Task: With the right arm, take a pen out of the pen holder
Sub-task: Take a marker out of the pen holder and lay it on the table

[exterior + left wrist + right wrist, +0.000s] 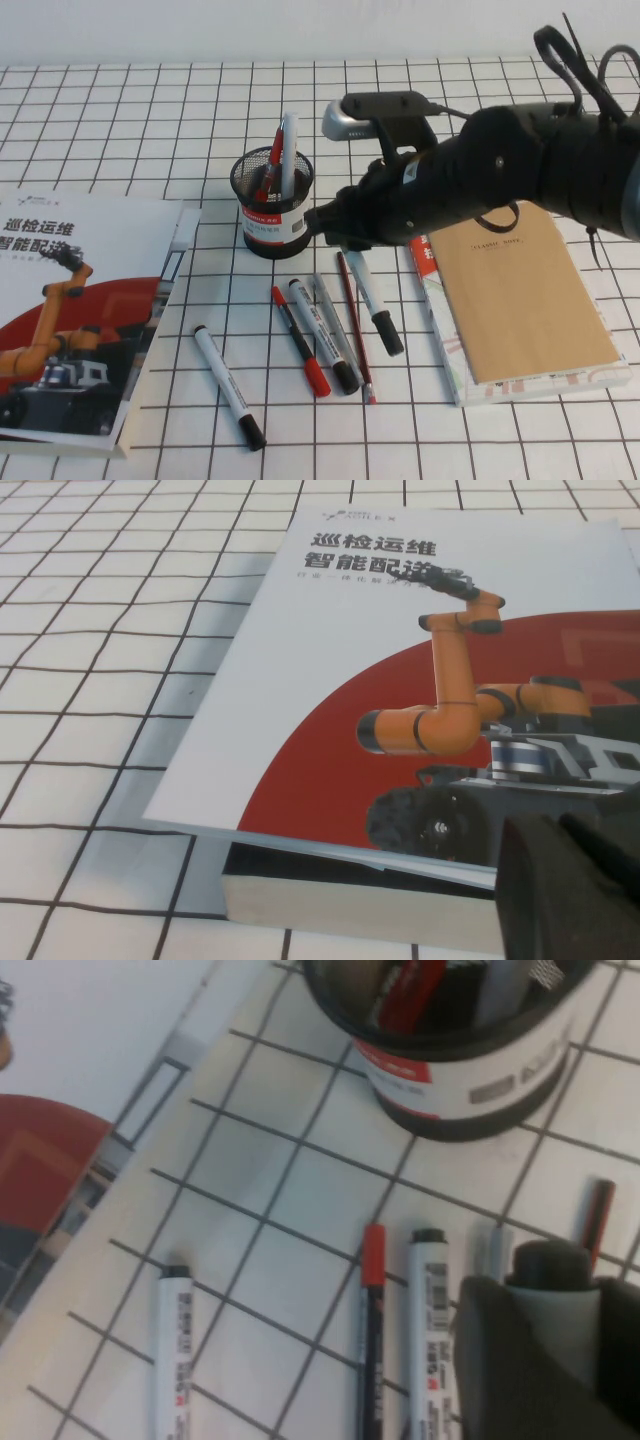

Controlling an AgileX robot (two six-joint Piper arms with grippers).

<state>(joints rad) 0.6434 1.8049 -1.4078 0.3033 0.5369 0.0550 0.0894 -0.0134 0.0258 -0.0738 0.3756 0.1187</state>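
The right gripper [340,232] hangs just right of the mesh pen holder [268,212], clamped on the barrel of a white marker [372,295]. The marker's black-capped end slants down toward the robot, beside a red pencil [355,325]. Whether the cap touches the table [120,130] cannot be told, and the marker's top is hidden behind the gripper. A red pen [272,165] and a white pen [289,150] stand in the holder. The left gripper [560,885] — mostly cut off at the frame's edge — sits over a robot book [330,710].

Pen holder [271,205]: one. Upright pens [288,150] inside it: two. Loose pens [228,372] in front of it: six. Book [70,300] to its left: one.
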